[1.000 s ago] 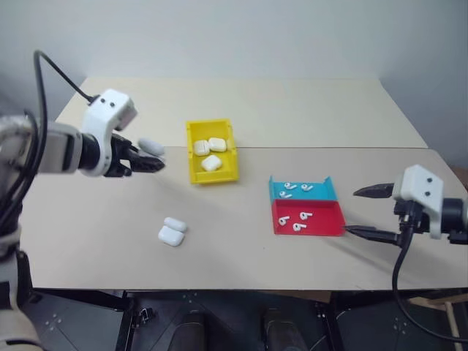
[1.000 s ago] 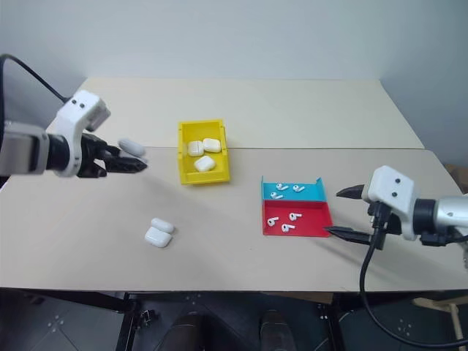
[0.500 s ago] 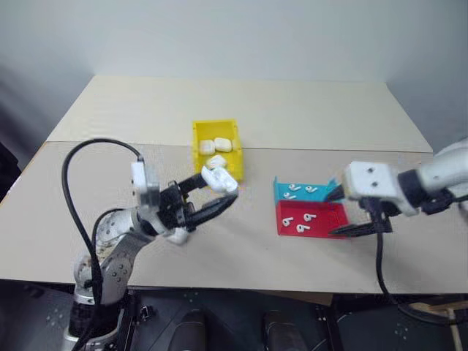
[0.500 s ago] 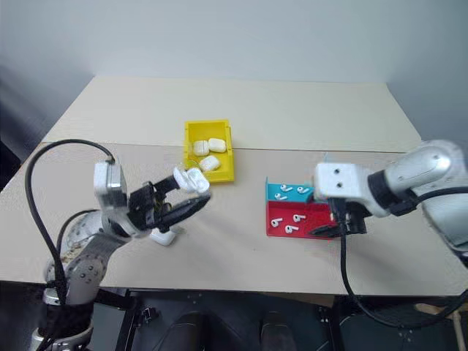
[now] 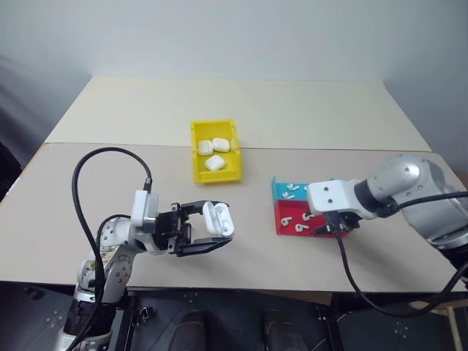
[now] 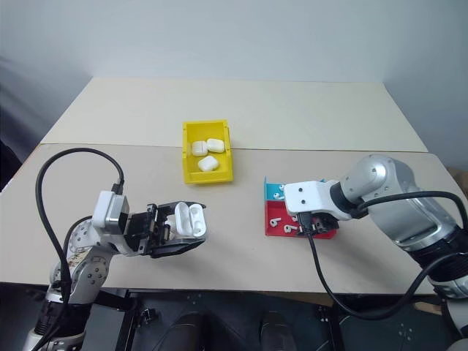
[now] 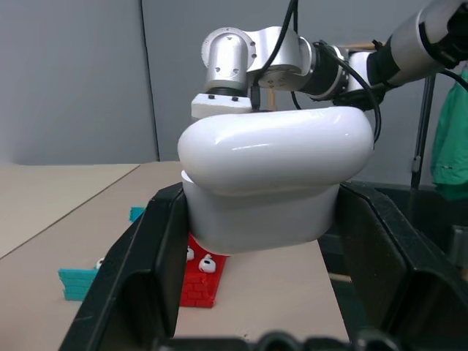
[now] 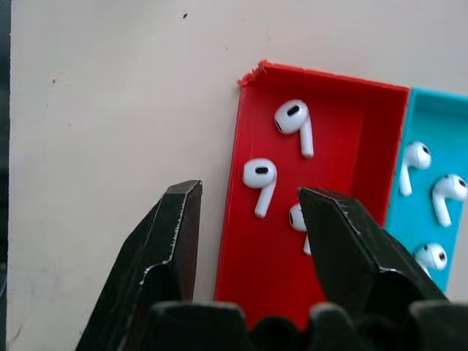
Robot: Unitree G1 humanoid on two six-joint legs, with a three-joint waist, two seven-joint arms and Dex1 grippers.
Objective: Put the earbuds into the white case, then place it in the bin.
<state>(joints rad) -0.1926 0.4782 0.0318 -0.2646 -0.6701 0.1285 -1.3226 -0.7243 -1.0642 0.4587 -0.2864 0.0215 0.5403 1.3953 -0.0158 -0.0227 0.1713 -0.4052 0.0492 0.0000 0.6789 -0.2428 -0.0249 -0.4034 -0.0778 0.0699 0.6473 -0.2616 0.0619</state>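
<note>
My left gripper [image 5: 218, 225] is shut on the white case [image 5: 217, 219], held above the table's front with its lid flipped open. The left wrist view has the case [image 7: 270, 175] clamped between both black fingers. My right gripper [image 8: 248, 197] is open and points down over the red half of the tray [image 8: 344, 131]. One finger is outside the tray's wall and the other is over an earbud. Earbuds [image 8: 261, 178] lie loose in the red half, more in the blue half [image 8: 439, 197]. The yellow bin [image 5: 199, 170] stands behind, holding three white cases [image 5: 214, 163].
The red and blue tray [image 5: 287, 229] sits right of centre, below and right of the yellow bin. A seam runs across the table under the bin. My left arm's black cable [image 5: 88, 183] loops above the table at the left.
My left gripper has brought the case across from the far left to the front middle, turning to point right. My right gripper has moved left over the red tray, and its fingers have narrowed.
</note>
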